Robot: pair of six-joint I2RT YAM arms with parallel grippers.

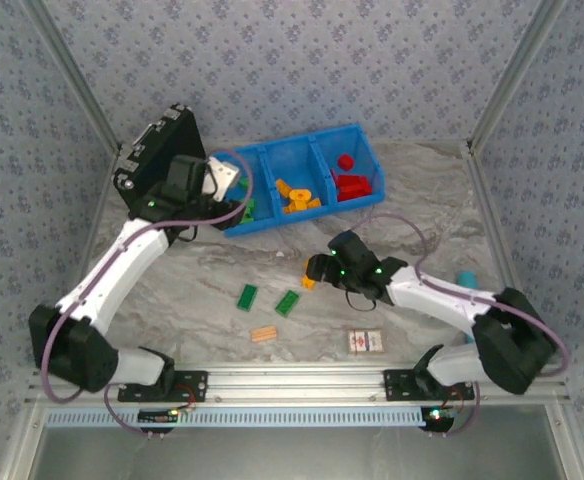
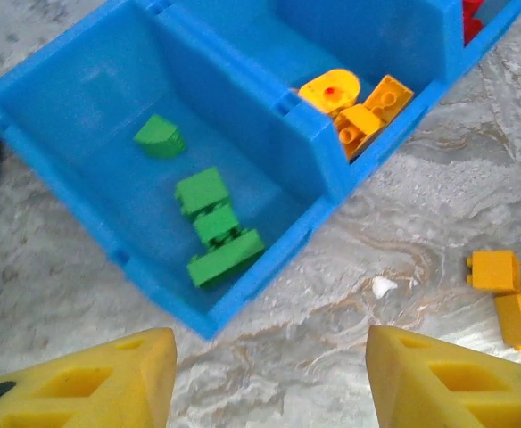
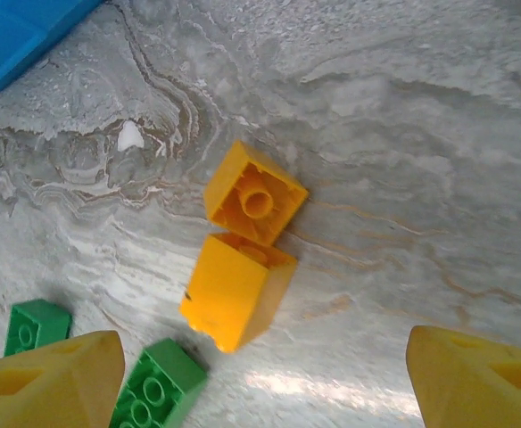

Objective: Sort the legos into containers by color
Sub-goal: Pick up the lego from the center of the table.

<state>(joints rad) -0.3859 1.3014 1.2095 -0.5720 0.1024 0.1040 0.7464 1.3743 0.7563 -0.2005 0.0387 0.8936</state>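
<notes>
Black case (image 1: pixel 157 160) at the tray's (image 1: pixel 312 135) left end; tan piece (image 1: pixel 263 334) and card (image 1: pixel 366 341) near the front. Left tool (image 2: pixel 269 357), open and empty, hangs over the green bin (image 2: pixel 82 134). Right tool (image 3: pixel 260 357), wide open, empty, hangs over two orange bricks (image 3: pixel 243 259) on the surface (image 3: pixel 403 134).

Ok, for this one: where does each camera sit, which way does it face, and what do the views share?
Top external: above and behind the bases, looking down on the table, blue tray, left arm and right arm.
Left wrist: on the left arm, looking down past the open left gripper into the tray's bin of green bricks.
Right wrist: on the right arm, looking down past the open right gripper at two orange-yellow bricks.
Shared: both wrist views catch those orange-yellow bricks.
</notes>
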